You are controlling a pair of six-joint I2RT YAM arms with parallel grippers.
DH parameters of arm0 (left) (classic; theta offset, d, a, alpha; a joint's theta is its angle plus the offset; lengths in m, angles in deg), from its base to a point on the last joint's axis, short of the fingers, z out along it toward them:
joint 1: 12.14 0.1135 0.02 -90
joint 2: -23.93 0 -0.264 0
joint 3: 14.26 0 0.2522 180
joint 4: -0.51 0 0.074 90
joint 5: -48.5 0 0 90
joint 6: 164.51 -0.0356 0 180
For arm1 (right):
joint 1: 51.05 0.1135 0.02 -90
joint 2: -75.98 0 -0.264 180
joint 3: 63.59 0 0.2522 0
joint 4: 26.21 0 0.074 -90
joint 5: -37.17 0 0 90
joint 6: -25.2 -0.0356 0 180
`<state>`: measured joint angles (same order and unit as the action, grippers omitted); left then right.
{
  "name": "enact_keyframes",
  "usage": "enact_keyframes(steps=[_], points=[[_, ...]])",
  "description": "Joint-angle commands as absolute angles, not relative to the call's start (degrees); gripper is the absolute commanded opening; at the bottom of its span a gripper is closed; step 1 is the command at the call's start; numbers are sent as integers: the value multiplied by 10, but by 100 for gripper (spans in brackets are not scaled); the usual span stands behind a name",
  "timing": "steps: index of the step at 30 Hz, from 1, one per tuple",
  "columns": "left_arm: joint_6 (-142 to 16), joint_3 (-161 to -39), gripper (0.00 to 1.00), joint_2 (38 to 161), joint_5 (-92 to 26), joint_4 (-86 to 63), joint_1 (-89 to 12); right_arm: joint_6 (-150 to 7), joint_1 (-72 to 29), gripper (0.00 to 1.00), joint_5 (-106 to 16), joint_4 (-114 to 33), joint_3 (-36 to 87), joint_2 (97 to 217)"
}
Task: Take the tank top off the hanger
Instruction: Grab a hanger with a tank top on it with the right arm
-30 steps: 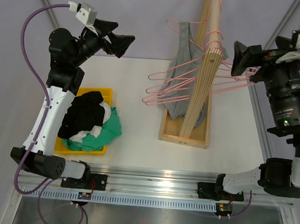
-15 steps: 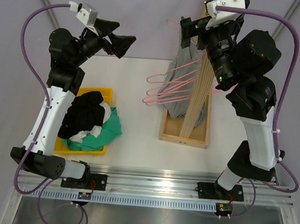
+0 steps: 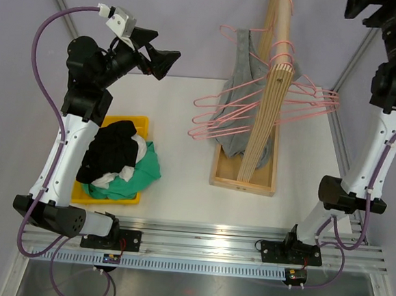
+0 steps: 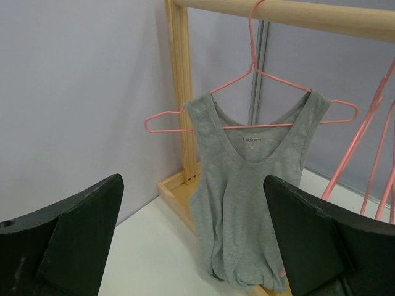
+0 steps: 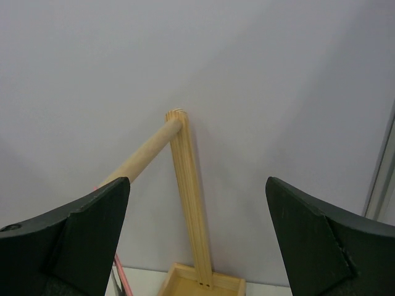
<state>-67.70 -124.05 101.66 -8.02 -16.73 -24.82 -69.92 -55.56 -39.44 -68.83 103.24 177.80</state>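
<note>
Logging grey tank top point(image 4: 247, 185), hanging by both straps on pink wire hanger point(image 4: 253, 80), hooking over rail point(image 4: 296, 11) at far end of wooden rack point(image 3: 261, 125); hem drooping toward base tray point(image 3: 243, 182). Noting L gripper point(image 3: 159, 49) hovering raised, left of rack, well apart from garment, pointing at it, jaws standing wide, gripping nothing. Noting R gripper point(image 5: 197, 237) sitting high at far right, facing end post point(image 5: 188, 185) & back wall point(image 5: 278, 92), jaws likewise spread, holding nothing. Counting several spare hangers point(image 3: 305, 98), pink, on same rail, nearer cam. Recording yellow bin point(image 3: 140, 121) on table point(image 3: 174, 187), front left, carrying black, white & green clothes point(image 3: 118, 159).
</note>
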Motion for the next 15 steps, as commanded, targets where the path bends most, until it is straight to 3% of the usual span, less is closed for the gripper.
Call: enact_keyframes(steps=[1, 6, 13, 15], points=[[-699, -1260, 99, 997, -96, -162, -251, -835, -632, 100, -217, -603, 1036, 1782], [-693, -1255, 99, 1003, -96, -154, -251, -878, -716, 99, -50, -578, 1006, 1814], [-687, -1259, 99, 1023, -42, -147, -251, -1073, -801, 100, 206, -377, 972, 1878], [-680, -1256, 99, 1025, -20, -136, -251, -1165, -809, 91, 286, -320, 1002, 1919]])
